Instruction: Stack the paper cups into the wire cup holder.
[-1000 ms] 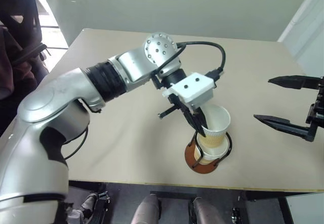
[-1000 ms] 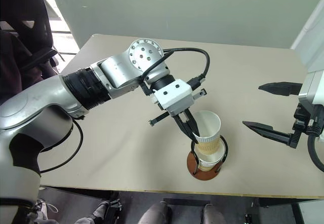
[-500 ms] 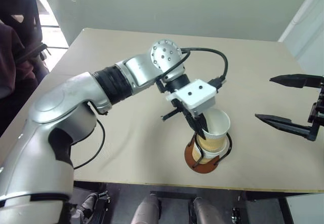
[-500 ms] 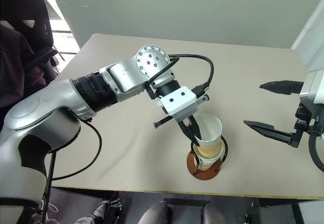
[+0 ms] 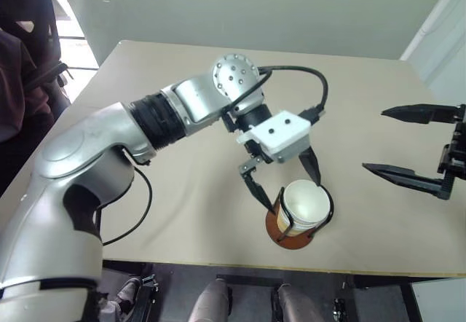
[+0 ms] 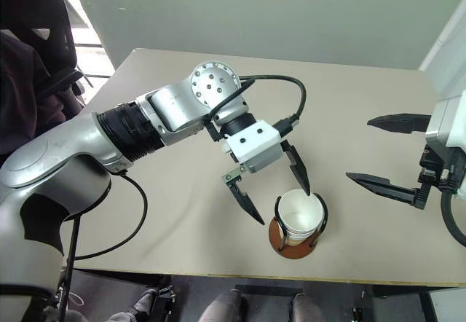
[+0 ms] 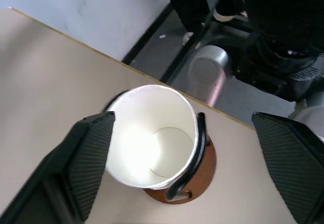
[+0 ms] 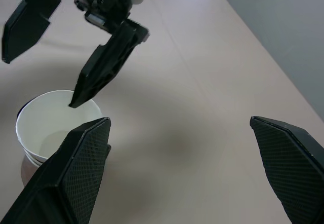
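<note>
left gripper: jaws spread wide and empty, one black finger on the near-left side of the paper cups and the other finger over their far rim, neither visibly pressing on a cup wall. a second ago these same fingers were pinched on the rim of a cup standing tall and tilted above the stack; now that cup sits low, nested in the cups beneath it, with just its white rim and inside showing from above. the release has therefore just taken place, and the cup appears to have dropped home.

paper cups: nested one inside another within the wire cup holder, whose black wire loops rise around them from the rust-brown disc base. the left wrist view looks straight into the top cup, a wire loop close against its side and the brown base under it. the holder stands near the front edge of the table.

right gripper: jaws wide apart, holding nothing, hanging over the right side of the table well apart from the holder.

reading for the task: no loose cup lies on the tabletop, so the stacking looks finished or nearly so. what remains, as a judgement, is for the left gripper to lift clear without catching the rim or the wire loops, since a snag could tip the light holder near the table edge.
</note>
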